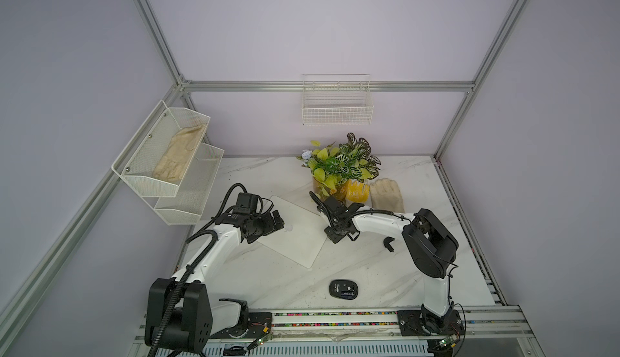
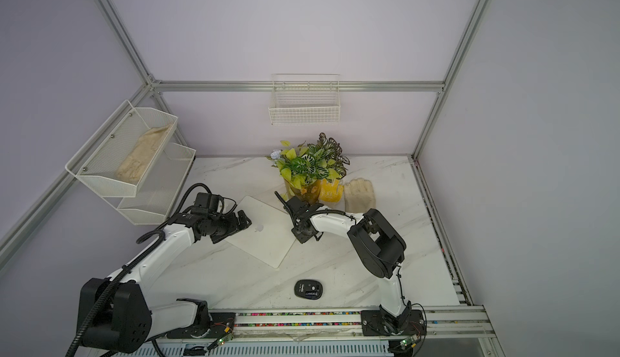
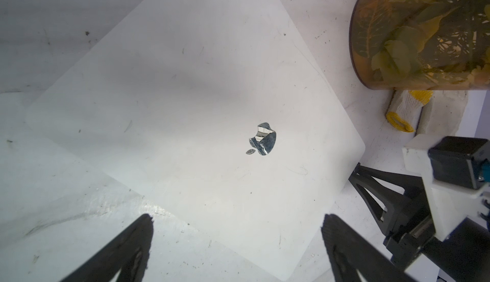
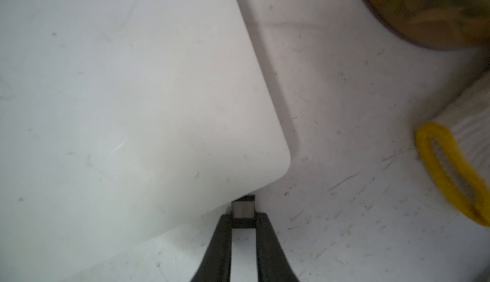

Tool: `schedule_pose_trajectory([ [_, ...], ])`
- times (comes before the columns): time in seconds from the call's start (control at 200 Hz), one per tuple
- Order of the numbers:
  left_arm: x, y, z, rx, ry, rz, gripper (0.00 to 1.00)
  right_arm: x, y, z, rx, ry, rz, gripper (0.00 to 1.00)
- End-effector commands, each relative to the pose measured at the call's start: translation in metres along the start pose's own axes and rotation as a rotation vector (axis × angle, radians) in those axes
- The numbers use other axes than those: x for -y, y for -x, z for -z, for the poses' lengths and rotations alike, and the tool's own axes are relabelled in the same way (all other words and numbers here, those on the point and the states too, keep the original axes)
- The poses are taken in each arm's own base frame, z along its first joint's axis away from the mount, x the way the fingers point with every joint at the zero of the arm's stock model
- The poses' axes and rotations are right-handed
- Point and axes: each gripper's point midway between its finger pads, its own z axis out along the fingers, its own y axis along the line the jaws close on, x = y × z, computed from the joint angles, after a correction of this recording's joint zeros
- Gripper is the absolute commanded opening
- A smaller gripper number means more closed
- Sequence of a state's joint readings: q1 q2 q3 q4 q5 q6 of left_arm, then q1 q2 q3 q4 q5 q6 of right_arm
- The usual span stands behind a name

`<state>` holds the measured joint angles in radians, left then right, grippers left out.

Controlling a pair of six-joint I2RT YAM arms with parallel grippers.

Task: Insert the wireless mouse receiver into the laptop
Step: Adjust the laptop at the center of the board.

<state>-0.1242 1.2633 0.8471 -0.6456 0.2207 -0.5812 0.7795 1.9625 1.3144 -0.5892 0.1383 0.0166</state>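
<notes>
Right claw (image 4: pixel 243 216) pinching receiver (image 4: pixel 243 209), plug at laptop (image 4: pixel 138 113) edge

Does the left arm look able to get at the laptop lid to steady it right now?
Probably yes. The left gripper hangs open over the laptop edge with nothing between; the right gripper, holding the receiver, is at the opposite edge.
</notes>
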Motion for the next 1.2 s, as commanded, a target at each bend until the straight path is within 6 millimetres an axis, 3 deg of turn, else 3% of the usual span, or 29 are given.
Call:
schedule_pose_trajectory([
  [0.0, 0.005, 0.009, 0.007, 0.031, -0.019, -0.022, 1.00, -0.008, 0.008, 0.003, 0.037, 0.043, 0.016, 0.19],
  [0.58, 0.002, 0.009, 0.007, 0.030, -0.008, -0.023, 1.00, -0.034, 0.002, -0.003, -0.002, 0.065, 0.089, 0.19],
  [1.055, -0.002, 0.007, 0.013, 0.034, 0.013, -0.028, 1.00, -0.068, -0.007, 0.004, -0.006, 0.112, 0.137, 0.19],
  [1.195, -0.006, 0.007, 0.017, 0.039, 0.024, -0.033, 1.00, -0.068, -0.010, 0.009, 0.002, 0.112, 0.123, 0.19],
])
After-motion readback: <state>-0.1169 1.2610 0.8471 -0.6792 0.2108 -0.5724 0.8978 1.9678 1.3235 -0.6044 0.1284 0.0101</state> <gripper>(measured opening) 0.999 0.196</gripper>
